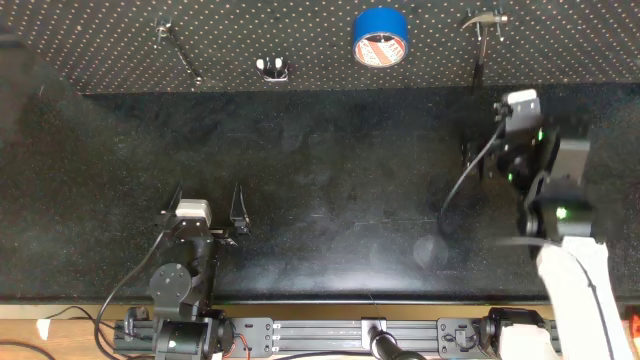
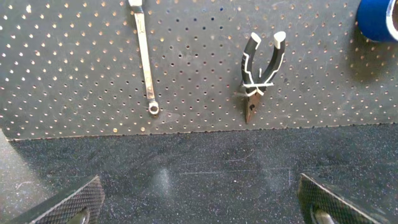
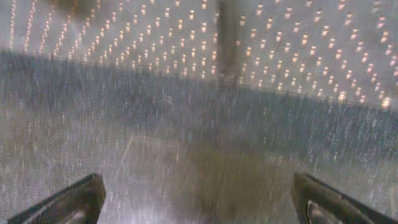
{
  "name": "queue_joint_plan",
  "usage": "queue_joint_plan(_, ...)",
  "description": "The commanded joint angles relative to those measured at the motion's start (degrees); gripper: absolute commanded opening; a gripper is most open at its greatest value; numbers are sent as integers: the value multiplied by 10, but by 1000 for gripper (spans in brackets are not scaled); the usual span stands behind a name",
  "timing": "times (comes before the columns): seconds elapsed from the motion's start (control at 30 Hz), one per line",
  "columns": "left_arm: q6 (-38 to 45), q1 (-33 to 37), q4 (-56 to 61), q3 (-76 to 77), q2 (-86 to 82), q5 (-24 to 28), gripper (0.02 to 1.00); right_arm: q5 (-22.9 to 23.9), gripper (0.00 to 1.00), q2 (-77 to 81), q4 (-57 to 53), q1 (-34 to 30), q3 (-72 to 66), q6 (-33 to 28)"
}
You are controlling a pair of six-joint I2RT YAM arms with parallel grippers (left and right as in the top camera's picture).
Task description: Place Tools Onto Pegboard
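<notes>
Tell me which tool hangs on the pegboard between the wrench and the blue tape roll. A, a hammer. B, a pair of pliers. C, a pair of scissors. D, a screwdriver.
B: the pliers hang nose down between the wrench and the blue tape roll, while the hammer hangs on the far side of the tape.

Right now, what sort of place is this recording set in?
Probably a workshop-style tool bench: a pegboard wall holds a wrench, pliers, a blue tape roll and a hammer, behind a dark worktop.
</notes>
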Motion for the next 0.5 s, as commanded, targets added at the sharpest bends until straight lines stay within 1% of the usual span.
queue_joint_plan(0.03, 9, -3, -4, -2, -4, 0, 996, 2, 976, -159, 103, 4, -194, 2)
queue_joint_plan(0.1, 9, -3, -4, -2, -4, 0, 996, -7, 976, -256, 157, 4, -282, 3)
queue_joint_plan(0.2, 9, -3, -4, -2, -4, 0, 996, -12, 976, -360, 203, 5, -353, 3)
queue_joint_plan(0.37, 9, -3, -4, -2, -4, 0, 996, -12, 974, -497, 203, 9, -378, 3)
queue_joint_plan(0.43, 9, -3, -4, -2, -4, 0, 996, -12, 976, -527, 183, 20, -378, 3)
queue_joint_plan(0.47, 9, -3, -4, -2, -4, 0, 996, -1, 976, -558, 152, 33, -378, 31)
queue_joint_plan(0.5, 9, -3, -4, -2, -4, 0, 996, 33, 976, -584, 131, 42, -378, 87)
